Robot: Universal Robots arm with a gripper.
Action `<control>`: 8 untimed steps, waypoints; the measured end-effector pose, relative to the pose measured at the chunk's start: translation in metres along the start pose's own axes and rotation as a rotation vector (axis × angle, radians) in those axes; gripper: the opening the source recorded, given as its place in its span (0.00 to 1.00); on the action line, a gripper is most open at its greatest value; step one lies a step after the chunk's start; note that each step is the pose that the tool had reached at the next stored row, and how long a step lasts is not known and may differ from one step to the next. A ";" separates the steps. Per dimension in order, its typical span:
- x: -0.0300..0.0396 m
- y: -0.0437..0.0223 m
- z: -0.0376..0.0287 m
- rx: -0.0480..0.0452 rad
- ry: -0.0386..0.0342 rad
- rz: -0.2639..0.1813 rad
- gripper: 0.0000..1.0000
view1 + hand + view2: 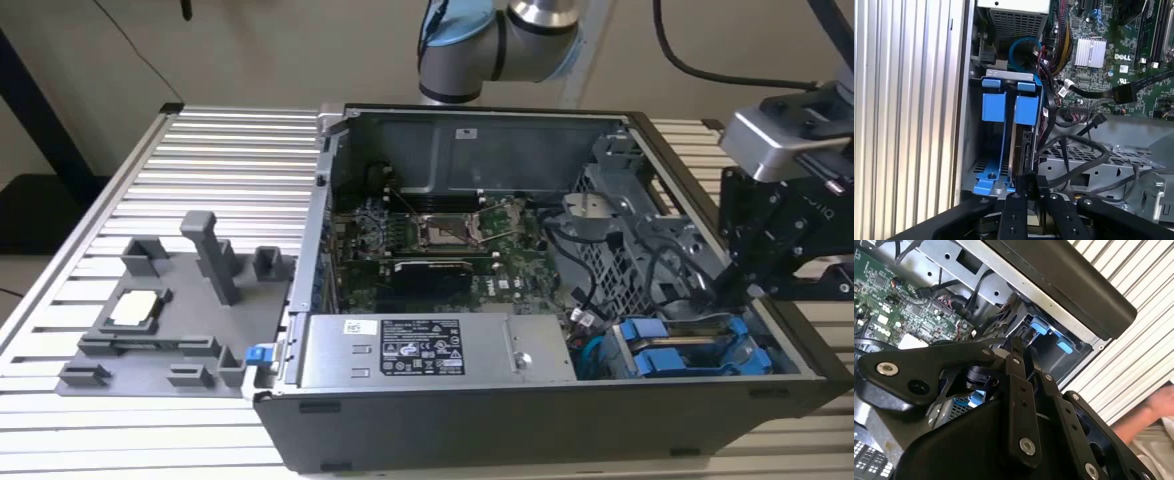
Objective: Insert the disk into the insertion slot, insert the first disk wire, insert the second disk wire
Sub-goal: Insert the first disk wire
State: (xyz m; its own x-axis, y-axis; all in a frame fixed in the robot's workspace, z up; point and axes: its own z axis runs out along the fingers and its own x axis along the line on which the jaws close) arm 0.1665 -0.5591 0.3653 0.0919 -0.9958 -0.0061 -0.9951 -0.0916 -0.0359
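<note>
Two black fingers [1013,212] of the gripper [1027,181] are drawn almost together, with only a thin gap between the tips in both wrist views [1021,354]; whether anything is pinched there cannot be told. In the first wrist view the tips lie right at the exposed end of the disk [1022,145], though contact cannot be judged. The disk stands on edge in its blue carrier [1027,110] inside the insertion slot [973,160], the grey sheet-metal cage, just beside a second blue carrier [993,106]. Black cables [1079,150] curl near the disk's end, across a perforated bracket [1089,172].

In the exterior view the gripper [738,285] hangs at the right of the frame, over the cage with its blue fittings [687,350] in the lower right corner of the open computer case [534,430]. The labelled power-supply box [427,350] sits to the cage's left, with the motherboard [427,250] above it in the frame. At the lower left of the frame, a grey fixture tray [174,300] rests on the ribbed table [200,140]. A blurred hand [1154,407] shows in the second wrist view, outside the case.
</note>
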 end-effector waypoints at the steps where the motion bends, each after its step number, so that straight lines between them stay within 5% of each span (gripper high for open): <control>1: 0.0000 0.0001 0.0001 -0.0011 -0.0048 0.004 0.19; 3: 0.0000 0.0003 0.0005 -0.0025 -0.0120 0.013 0.19; 8: 0.0082 0.0011 0.0084 -0.0042 -0.0152 0.025 0.19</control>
State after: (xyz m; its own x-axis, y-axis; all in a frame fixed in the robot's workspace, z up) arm 0.1665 -0.5673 0.3568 0.0679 -0.9974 -0.0221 -0.9972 -0.0672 -0.0313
